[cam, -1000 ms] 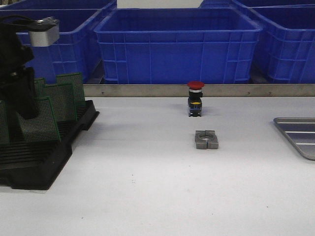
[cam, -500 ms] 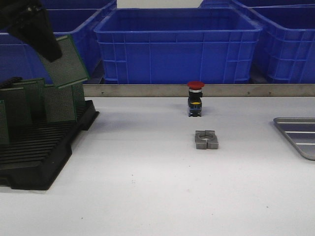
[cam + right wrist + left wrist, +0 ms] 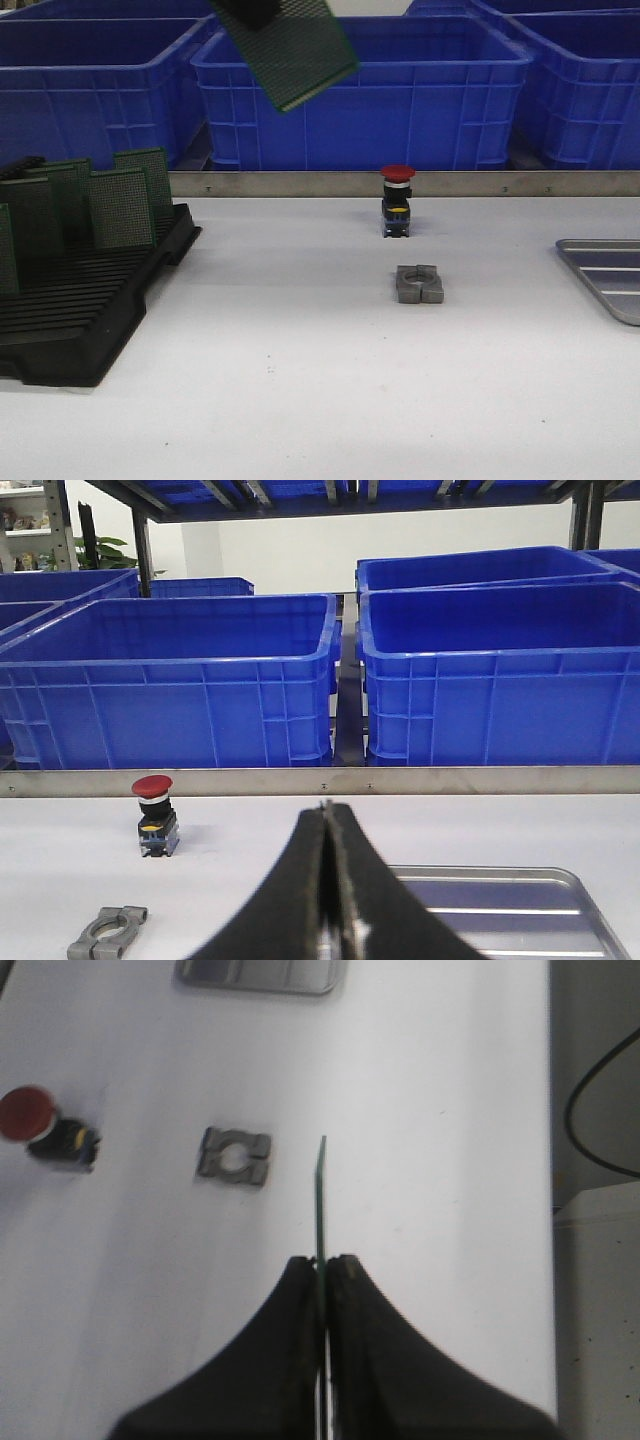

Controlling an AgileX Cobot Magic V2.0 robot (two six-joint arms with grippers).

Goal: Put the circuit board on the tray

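Circuit board (image 3: 293, 50) aloft (tilted), tray (image 3: 607, 275) far right

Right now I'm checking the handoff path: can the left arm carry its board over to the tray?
Probably yes. The board is held high in the left fingers, above the red button and metal clamp; the tray lies open.

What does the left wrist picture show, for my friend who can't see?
The left gripper pinches a thin green circuit board edge-on above a white table. Below lie a grey metal clamp, a red push button and the silver tray.
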